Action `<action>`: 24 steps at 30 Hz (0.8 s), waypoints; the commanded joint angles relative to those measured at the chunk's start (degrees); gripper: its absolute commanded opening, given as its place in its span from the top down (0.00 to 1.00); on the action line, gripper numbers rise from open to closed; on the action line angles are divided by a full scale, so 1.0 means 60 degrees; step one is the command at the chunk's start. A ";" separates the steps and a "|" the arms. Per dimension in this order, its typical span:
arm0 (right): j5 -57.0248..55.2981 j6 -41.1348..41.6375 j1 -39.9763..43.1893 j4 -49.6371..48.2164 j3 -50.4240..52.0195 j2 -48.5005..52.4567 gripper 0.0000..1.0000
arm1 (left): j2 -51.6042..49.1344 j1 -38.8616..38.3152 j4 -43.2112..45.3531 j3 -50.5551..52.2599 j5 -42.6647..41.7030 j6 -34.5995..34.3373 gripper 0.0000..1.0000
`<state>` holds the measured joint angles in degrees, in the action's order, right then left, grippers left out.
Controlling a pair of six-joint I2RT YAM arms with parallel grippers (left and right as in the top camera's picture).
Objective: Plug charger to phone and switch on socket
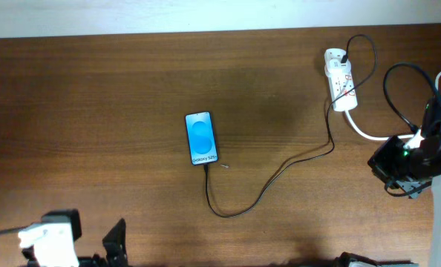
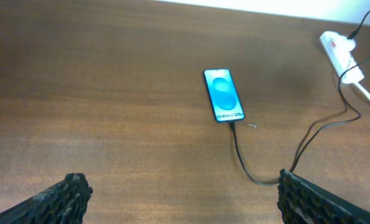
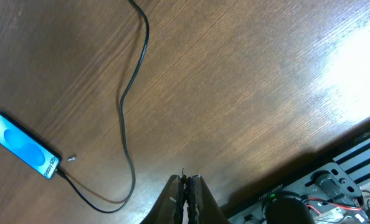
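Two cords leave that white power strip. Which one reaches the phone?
The thin black cable; it loops over to the bottom edge of the phone. The thick white cord heads right.

A desk of dark brown wood fills nearly every view. Its grain runs lengthwise, parallel to the far edge, with fine darker streaks through the surface. Beyond the far edge lies a pale strip, off-white and plain; whether it is wall or floor cannot be told. Light falls softly and evenly over most of the desk. In the right wrist view a bright glare washes one patch of the wood to pale tan.
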<state>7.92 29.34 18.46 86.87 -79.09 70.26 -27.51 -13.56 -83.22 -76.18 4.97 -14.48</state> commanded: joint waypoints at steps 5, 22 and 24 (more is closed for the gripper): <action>-0.0153 -0.0095 0.0058 0.0124 -0.0211 -0.0222 0.96 | 0.1574 -0.0047 -0.0018 0.0182 0.0437 0.0149 0.00; 0.0841 0.0018 0.0062 -0.2153 -0.0215 0.1002 0.96 | 0.2178 -0.0047 0.0142 0.1326 0.0637 -0.0288 0.01; 0.1202 0.0018 0.0095 -0.2674 -0.0215 0.1570 0.96 | 0.2178 -0.0047 0.0138 0.1326 0.0692 -0.0288 0.01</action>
<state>10.79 29.56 18.46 73.80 -79.40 74.78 -14.83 -13.56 -82.87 -68.34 7.60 -15.59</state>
